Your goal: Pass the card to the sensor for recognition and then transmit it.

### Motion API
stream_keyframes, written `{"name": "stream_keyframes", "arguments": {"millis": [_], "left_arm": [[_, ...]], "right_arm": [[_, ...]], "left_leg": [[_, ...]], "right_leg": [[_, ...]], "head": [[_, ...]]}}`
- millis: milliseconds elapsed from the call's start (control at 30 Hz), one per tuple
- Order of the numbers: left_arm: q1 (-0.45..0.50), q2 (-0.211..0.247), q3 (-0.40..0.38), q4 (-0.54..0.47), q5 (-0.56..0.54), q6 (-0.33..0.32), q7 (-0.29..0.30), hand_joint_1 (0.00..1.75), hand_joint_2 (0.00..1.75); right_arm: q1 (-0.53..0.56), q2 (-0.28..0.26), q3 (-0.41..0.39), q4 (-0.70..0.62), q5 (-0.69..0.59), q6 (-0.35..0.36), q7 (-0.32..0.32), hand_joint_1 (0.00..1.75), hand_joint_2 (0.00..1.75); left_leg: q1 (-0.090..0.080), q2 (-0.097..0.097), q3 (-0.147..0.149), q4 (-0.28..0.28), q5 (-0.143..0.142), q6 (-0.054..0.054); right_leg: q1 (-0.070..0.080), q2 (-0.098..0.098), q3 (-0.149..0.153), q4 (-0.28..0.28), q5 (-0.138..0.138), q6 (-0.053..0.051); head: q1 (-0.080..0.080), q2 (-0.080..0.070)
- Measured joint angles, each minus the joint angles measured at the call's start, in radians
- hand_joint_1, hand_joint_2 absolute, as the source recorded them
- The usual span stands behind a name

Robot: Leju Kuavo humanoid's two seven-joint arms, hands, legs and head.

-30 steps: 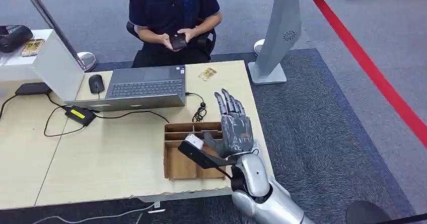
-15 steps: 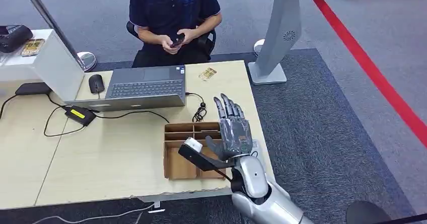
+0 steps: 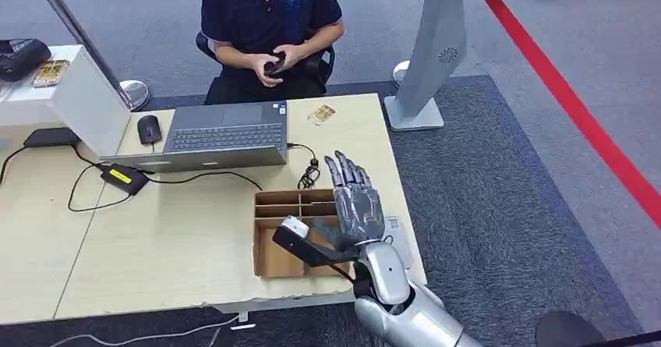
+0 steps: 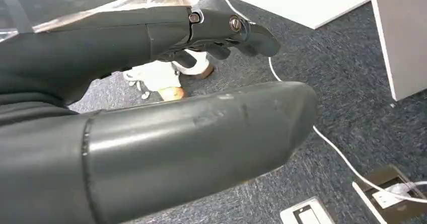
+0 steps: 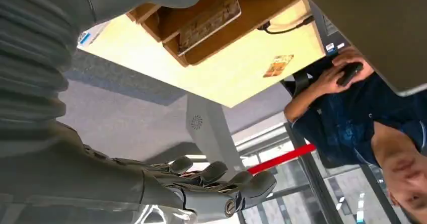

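A yellowish card (image 3: 321,115) lies on the desk beyond the laptop's right corner, also seen as card (image 5: 277,65). A second brownish card (image 5: 209,17) lies in a compartment of the wooden divider box (image 3: 273,261). My right hand (image 3: 355,203) hovers over the right part of that box, fingers straight and apart, holding nothing. A small white device (image 3: 395,231) lies on the desk just right of this hand. My left hand (image 4: 151,113) hangs over the carpet floor, its fingers (image 4: 216,27) apart from the thumb, with nothing in it.
A person (image 3: 269,19) sits behind the desk holding a dark phone. A laptop (image 3: 222,136), mouse (image 3: 149,129), power brick (image 3: 125,178) and cables lie on the desk. A grey standing pillar (image 3: 433,51) rises at the far right corner; a white box (image 3: 66,93) stands left.
My right hand has drifted slightly left and toward me over the divider box, fingers still spread. The person has shifted the phone in their hands.
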Motion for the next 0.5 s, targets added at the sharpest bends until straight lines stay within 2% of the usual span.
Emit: {"name": "stream_keyframes", "arguments": {"millis": [500], "left_arm": [[-0.003, 0.000, -0.002, 0.000, 0.001, -0.001, 0.003, 0.00, 0.00]], "right_arm": [[-0.028, 0.015, 0.007, 0.086, -0.009, -0.049, 0.006, 0.00, 1.75]], "left_leg": [[0.000, 0.000, 0.000, 0.000, 0.000, 0.000]], "right_leg": [[0.000, 0.000, 0.000, 0.000, 0.000, 0.000]], "head": [[0.000, 0.000]]}}
